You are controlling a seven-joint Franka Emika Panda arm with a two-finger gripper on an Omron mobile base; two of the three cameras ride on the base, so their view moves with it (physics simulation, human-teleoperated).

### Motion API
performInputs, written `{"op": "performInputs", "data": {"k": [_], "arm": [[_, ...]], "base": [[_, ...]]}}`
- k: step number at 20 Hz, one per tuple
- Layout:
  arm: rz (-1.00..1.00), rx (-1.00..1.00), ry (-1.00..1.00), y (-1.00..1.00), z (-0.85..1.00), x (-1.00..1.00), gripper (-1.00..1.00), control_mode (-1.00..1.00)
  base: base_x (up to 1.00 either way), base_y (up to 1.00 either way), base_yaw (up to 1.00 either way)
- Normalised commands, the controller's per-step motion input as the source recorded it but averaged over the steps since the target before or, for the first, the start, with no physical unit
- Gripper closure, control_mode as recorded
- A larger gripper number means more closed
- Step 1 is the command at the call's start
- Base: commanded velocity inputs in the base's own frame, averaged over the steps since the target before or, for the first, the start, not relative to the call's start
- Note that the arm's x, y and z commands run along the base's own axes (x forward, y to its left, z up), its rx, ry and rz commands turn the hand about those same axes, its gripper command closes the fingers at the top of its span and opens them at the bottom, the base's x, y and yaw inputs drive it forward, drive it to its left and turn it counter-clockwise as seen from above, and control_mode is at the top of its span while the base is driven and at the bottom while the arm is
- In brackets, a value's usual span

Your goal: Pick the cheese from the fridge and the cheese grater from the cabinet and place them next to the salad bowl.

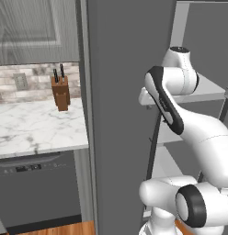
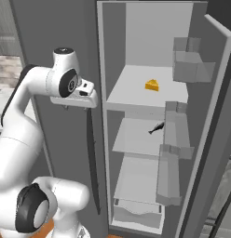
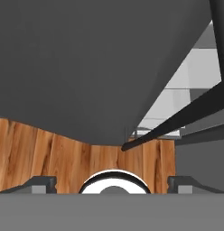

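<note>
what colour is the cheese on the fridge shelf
Yellow-orange; the cheese shows best in the right base view.

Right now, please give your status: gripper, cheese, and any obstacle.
Gripper open, empty, outside the fridge beside its open compartment. Cheese on top shelf, untouched. Fridge door swung open; nothing on the shelf in front of the cheese.

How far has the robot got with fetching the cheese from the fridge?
Done: the fridge stands open. In hand: nothing; the hand is open, outside the fridge. Left: the cheese sits on the top shelf, ungrasped, and the grater step remains.
</note>
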Motion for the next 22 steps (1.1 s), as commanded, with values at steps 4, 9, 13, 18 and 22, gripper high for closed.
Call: {"op": "performInputs", "data": {"k": [4, 9, 13, 18, 22], "arm": [[0.00, 0.00, 0.00, -0.12, 0.00, -0.23, -1.00, -1.00], [0.00, 0.00, 0.00, -0.17, 0.00, -0.33, -1.00, -1.00], [-0.04, 0.00, 0.00, -0.23, 0.00, -0.09, -1.00, -1.00], [-0.06, 0.02, -0.04, -0.30, 0.00, 0.00, -1.00, -1.00], [-0.07, 0.02, -0.04, -0.31, 0.00, 0.00, -1.00, -1.00]], "base": [[0.00, 0.00, 0.00], [0.00, 0.00, 0.00], [0.00, 0.00, 0.00], [0.00, 0.00, 0.00], [0.00, 0.00, 0.00]]}}
